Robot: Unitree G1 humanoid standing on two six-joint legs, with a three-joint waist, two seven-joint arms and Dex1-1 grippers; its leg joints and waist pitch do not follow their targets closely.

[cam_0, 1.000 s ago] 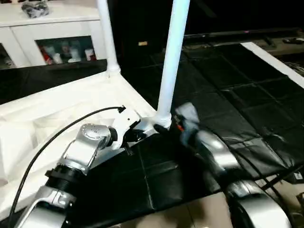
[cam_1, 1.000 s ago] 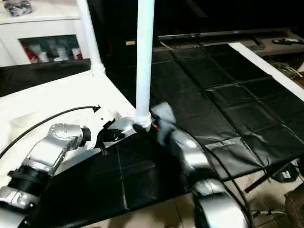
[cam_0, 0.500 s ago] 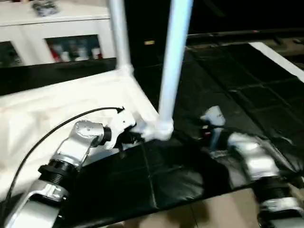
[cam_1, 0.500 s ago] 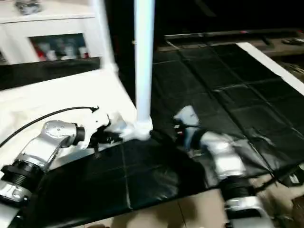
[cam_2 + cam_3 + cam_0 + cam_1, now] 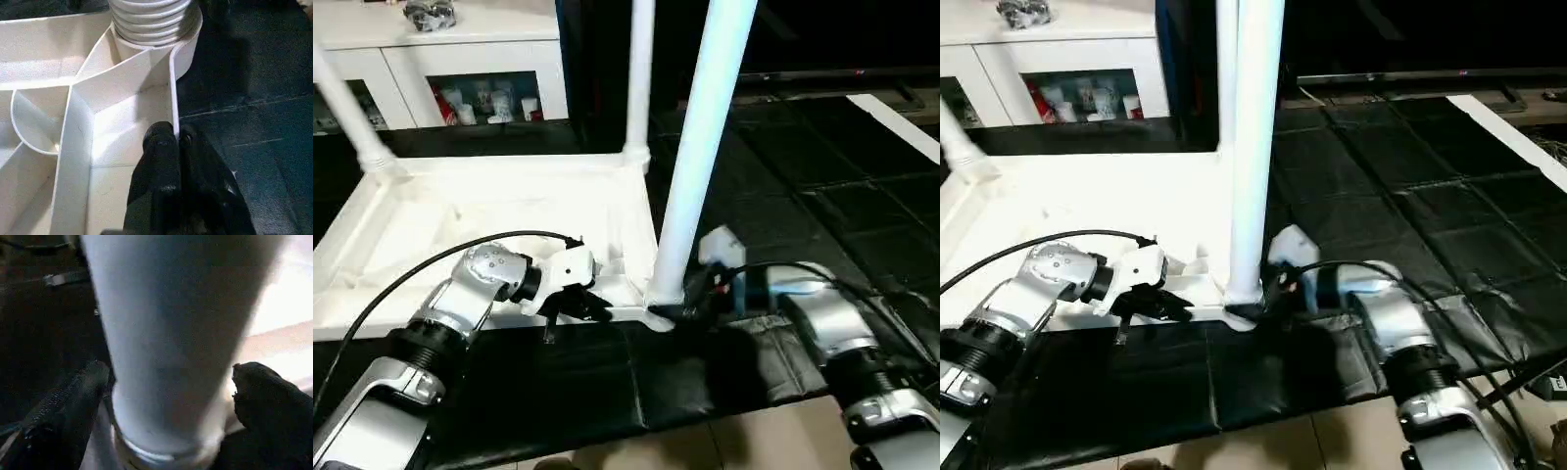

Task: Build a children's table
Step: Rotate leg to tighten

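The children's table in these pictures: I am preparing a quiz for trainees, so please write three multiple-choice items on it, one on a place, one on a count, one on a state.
1. Where is the left gripper?
A. On the rim of the tabletop by the near corner socket
B. On top of the cabinet
C. Around the far leg

2. How many legs stand upright in the tabletop in the left eye view?
A. One
B. Three
C. Five

3. How does the right gripper stand at the near leg?
A. Shut beside the leg
B. Open, one finger on each side of the leg's base
C. Lying on the mat, away from the leg

Answers:
1 A, the left wrist view shows the black fingers pinching the thin white wall near the socket.
2 B, three white legs rise from corners.
3 B, the right wrist view shows the leg between the spread fingers.
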